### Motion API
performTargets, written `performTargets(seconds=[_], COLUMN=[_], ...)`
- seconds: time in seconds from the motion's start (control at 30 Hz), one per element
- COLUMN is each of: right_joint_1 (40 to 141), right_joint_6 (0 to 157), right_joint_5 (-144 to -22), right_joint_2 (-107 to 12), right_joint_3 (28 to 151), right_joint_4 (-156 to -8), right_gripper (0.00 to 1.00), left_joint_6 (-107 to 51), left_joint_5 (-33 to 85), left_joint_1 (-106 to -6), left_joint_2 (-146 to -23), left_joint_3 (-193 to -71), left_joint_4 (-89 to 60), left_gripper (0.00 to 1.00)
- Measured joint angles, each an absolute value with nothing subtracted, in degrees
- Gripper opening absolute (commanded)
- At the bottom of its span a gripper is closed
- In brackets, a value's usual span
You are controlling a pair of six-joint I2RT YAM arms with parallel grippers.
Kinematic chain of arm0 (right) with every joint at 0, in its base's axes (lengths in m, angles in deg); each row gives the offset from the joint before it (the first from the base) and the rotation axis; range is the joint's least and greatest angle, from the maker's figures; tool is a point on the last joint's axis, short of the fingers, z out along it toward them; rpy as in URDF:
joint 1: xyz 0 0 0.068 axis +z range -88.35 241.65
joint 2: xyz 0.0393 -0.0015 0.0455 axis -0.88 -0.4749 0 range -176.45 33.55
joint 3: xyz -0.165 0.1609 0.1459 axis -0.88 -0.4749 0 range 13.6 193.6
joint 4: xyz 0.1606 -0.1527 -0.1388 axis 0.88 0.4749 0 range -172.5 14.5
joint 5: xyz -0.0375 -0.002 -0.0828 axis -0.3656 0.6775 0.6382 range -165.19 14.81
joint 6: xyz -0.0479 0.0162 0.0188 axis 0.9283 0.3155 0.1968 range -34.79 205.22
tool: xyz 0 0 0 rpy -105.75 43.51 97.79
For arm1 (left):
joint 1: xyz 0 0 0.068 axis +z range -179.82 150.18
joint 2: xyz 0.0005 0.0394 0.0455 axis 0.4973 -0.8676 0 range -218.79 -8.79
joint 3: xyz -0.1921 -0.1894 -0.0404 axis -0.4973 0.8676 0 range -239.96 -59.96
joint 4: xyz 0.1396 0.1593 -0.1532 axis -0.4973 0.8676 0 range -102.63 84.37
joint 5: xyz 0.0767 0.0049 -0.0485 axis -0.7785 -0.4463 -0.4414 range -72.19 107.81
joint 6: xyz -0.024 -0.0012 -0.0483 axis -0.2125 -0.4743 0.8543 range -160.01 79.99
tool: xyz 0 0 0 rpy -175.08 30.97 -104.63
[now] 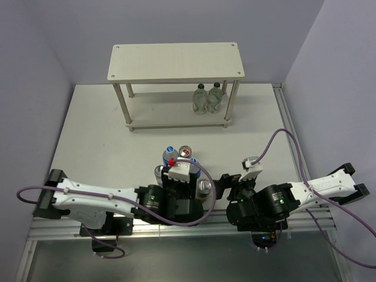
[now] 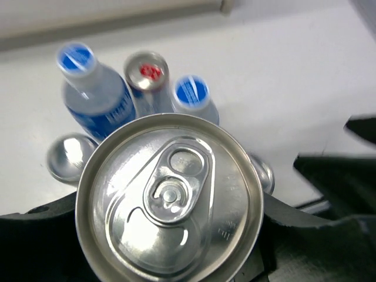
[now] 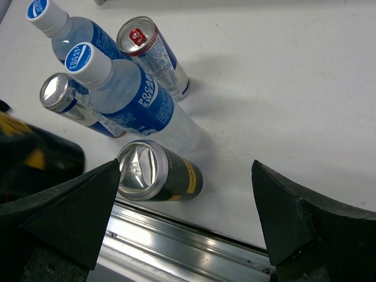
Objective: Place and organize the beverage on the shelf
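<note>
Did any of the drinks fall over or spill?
No, nothing stands out. The two bottles on the lower board of the shelf stand upright. The blue-capped bottles and cans on the table are upright too, with no spill showing. One can sits straight between the jaws of the left gripper.

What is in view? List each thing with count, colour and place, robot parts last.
table: 1, white, under everything.
shelf: 1, cream, two tiers, far side.
clear bottles: 2, lower tier, right end.
blue-capped bottles: 2, clear, blue labels, table cluster.
slim cans: 2, blue and silver, table cluster.
black-and-gold can: 1, cluster's near edge.
held can: 1, black and gold with silver top, in left jaws.
left arm: 1, white and black, jaws shut on held can.
right arm: 1, white and black, jaws open, empty.
</note>
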State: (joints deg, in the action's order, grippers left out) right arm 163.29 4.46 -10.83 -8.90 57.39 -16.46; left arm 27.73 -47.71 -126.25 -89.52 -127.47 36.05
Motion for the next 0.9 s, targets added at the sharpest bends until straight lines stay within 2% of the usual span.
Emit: performTargets(seconds=[0.1, 0.17, 0.3, 0.4, 0.53, 0.77, 0.9], right_joint_1=[163.29, 163.29, 163.29, 163.29, 163.29, 163.29, 163.31], right_joint_6=[4.99, 5.23, 5.43, 5.47, 5.75, 5.89, 6.15], right_joint_5=[-10.65, -10.52, -10.44, -10.30, -10.19, -10.09, -10.06], right_joint_2=[-8.60, -8.27, -7.64, -7.37, -6.96, -6.94, -6.89], right_joint_3=[57.21, 57.06, 57.04, 57.02, 56.54, 56.25, 56.25], right_joint_4=[-17.03, -17.27, -17.45, -17.62, -18.10, -18.36, -18.50], right_gripper=[1.00, 1.00, 1.00, 1.00, 1.00, 1.00, 1.00], left_joint_6=[19.56, 9.62, -11.48, -20.74, -28.81, -33.05, -33.71], left_joint_5=[-49.04, -48.32, -39.86, -31.40, -22.59, -7.95, -2.57], left_joint_1=[-123.45, -119.19, -104.91, -89.85, -74.62, -59.36, -53.31], left_joint_2=[-85.17, -80.67, -70.81, -69.92, -78.55, -98.24, -107.18], left_joint_3=[-131.05, -131.14, -130.33, -136.52, -152.54, -179.51, -188.73], left_joint_4=[36.86, 31.29, 15.92, 11.88, 9.80, 14.54, 17.30], left_gripper=[0.00, 0.00, 0.00, 0.00, 0.00, 0.00, 0.00])
